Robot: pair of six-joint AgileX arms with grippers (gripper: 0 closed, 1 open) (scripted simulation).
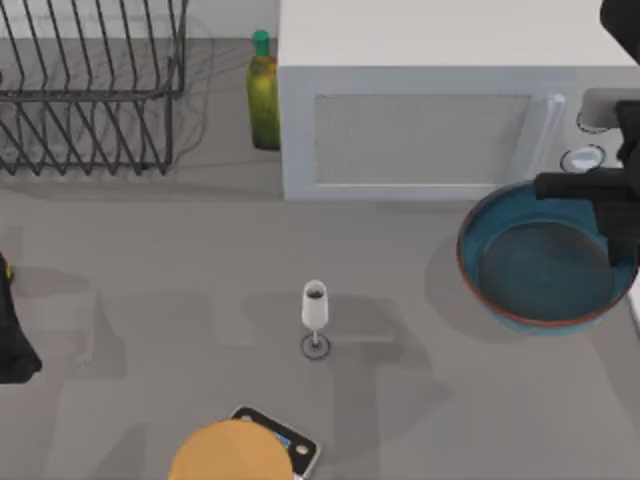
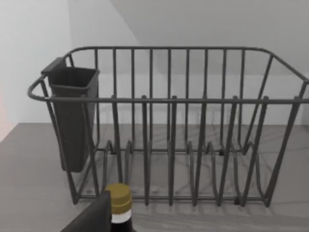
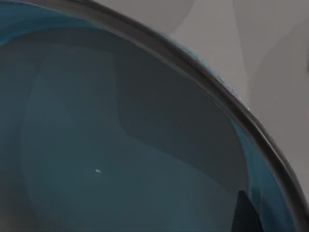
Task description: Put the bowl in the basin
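Note:
The bowl is wide and shallow, teal-blue inside with a thin reddish-brown rim, at the table's right just in front of the microwave. Its far edge overlaps the microwave's front and its shadow falls to its left, so it looks raised. My right gripper reaches in from the right edge and is shut on the bowl's far rim. The right wrist view looks closely into the bowl's glossy inside, with a dark fingertip against the wall. Another container is a dark wire dish rack at the back left. My left gripper is parked at the left edge.
A white microwave fills the back right, with a green bottle beside it. A wine glass stands mid-table. A tan-orange disc lies on a small device at the front. The left wrist view faces the rack, with a yellow-capped bottle close by.

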